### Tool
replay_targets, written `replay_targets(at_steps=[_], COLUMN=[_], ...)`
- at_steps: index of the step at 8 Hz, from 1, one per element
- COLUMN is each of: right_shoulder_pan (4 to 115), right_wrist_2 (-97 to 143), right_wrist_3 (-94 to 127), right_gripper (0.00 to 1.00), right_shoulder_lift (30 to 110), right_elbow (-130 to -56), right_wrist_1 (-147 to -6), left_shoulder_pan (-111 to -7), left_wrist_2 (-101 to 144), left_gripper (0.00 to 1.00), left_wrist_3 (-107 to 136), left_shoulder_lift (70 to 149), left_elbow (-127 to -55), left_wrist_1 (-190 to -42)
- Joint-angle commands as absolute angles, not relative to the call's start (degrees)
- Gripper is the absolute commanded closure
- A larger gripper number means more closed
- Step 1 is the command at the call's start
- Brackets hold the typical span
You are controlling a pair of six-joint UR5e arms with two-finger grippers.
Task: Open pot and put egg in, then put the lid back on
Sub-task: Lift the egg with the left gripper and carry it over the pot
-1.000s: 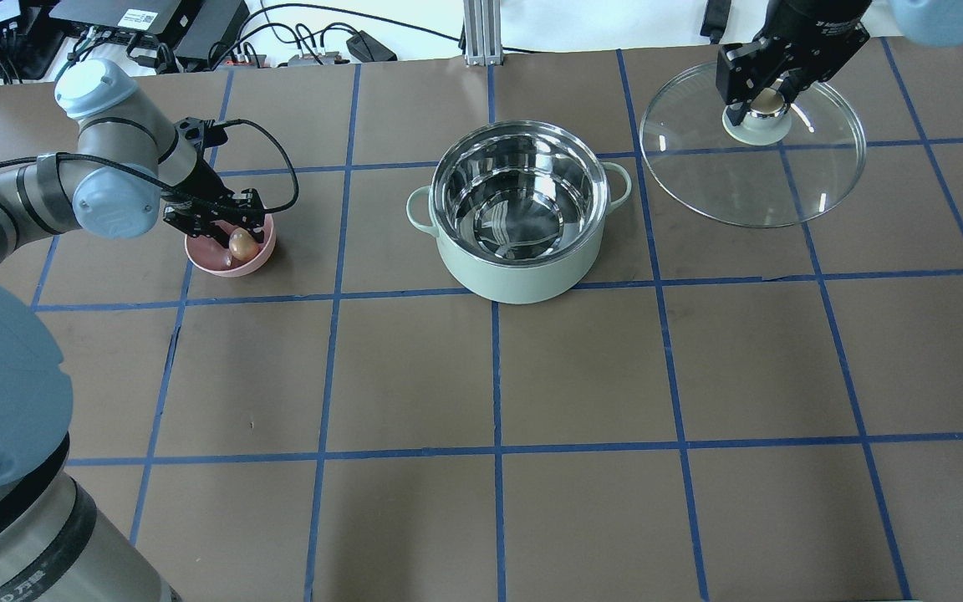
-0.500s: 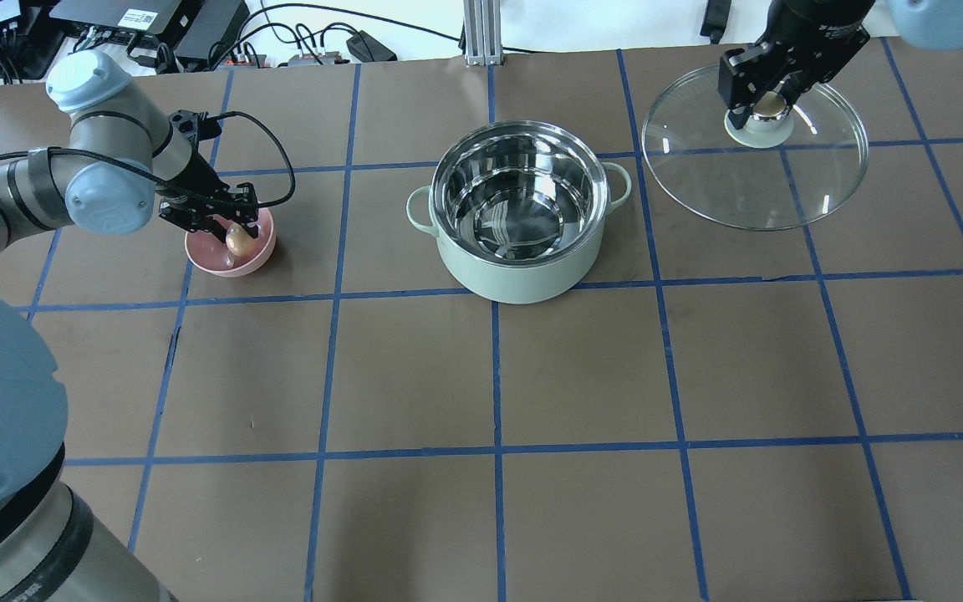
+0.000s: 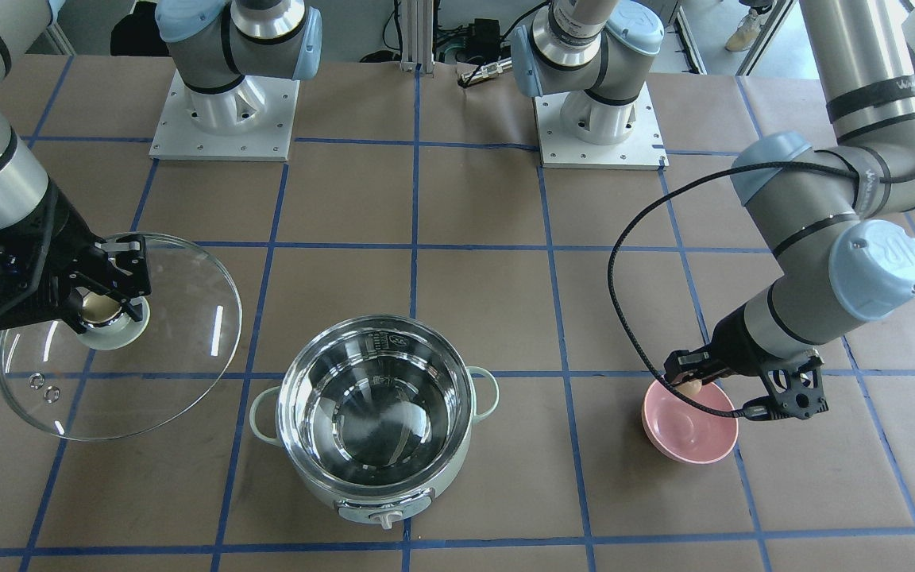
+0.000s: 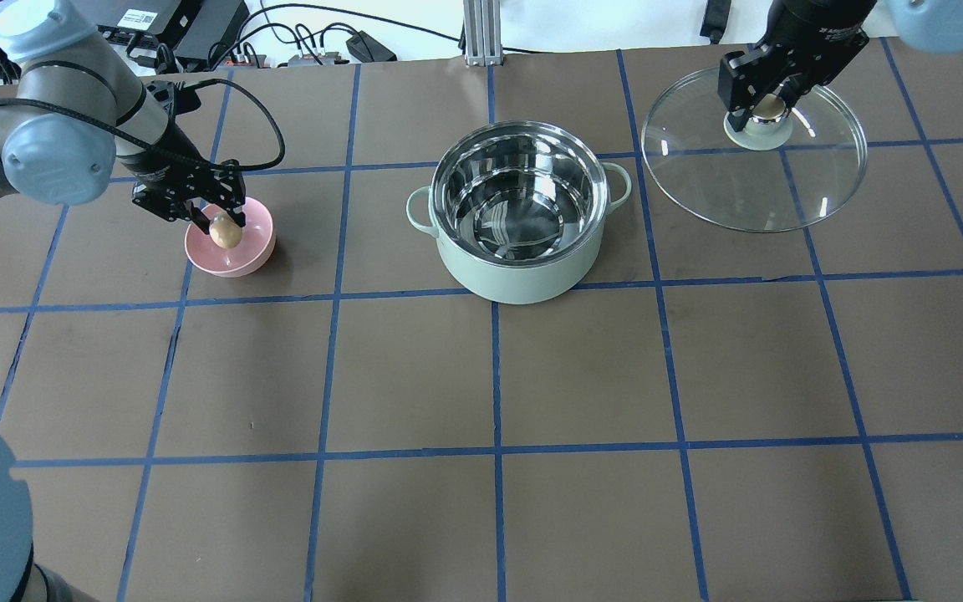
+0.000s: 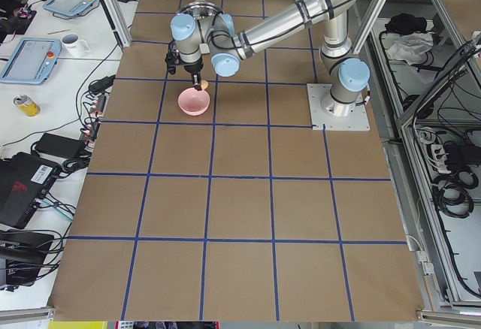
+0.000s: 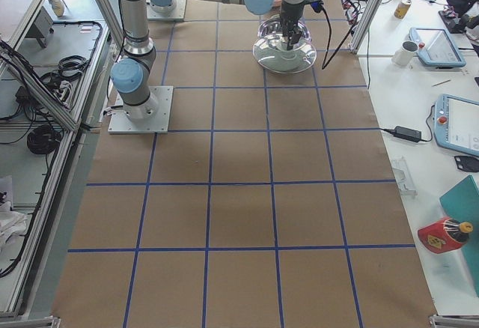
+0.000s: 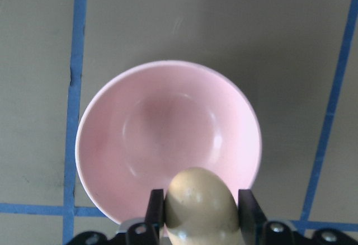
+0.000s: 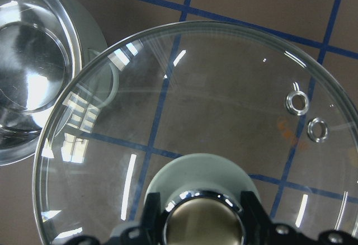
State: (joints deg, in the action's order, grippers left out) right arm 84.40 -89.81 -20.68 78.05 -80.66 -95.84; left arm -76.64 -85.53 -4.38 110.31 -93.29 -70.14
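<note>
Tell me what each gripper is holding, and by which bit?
The left gripper pinches the egg across its sides, over the pink bowl. The right gripper holds the lid by its knob.

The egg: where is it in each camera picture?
Front-facing: egg right, at the pink bowl's top rim.
Overhead: egg left, over the bowl.
Exterior left: egg top, tiny, above the bowl.
Exterior right: not in it.
Left wrist: egg bottom centre.
Right wrist: not in it.
Shared landmark: pink bowl.
</note>
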Motion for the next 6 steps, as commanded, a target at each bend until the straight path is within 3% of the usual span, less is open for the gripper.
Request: replay_targets(at_steps=[1, 3, 6], right_shoulder_pan=[83.59, 83.15, 83.14], right_wrist_2=[-89.38, -89.39, -89.12], right_wrist_3=[-21.27, -21.45, -21.45], right_gripper=[1.00, 1.00, 1.00], right_shoulder_lift=[78.05, 78.05, 78.05], right_elbow=[-80.86, -80.95, -81.04], right_wrist_1=[-95.80, -95.71, -95.98], left_shoulder_pan=[-87.22, -95.33, -103.60], left_wrist_2=[-86.66, -85.70, -84.20], left_gripper=[1.00, 1.00, 1.00], left_wrist_3=[5.05, 13.33, 22.10], left_shoulder_lift=[106.35, 107.57, 113.54], left_elbow=[-85.91, -79.73, -79.19], left_wrist_1=[-78.83, -79.98, -69.03])
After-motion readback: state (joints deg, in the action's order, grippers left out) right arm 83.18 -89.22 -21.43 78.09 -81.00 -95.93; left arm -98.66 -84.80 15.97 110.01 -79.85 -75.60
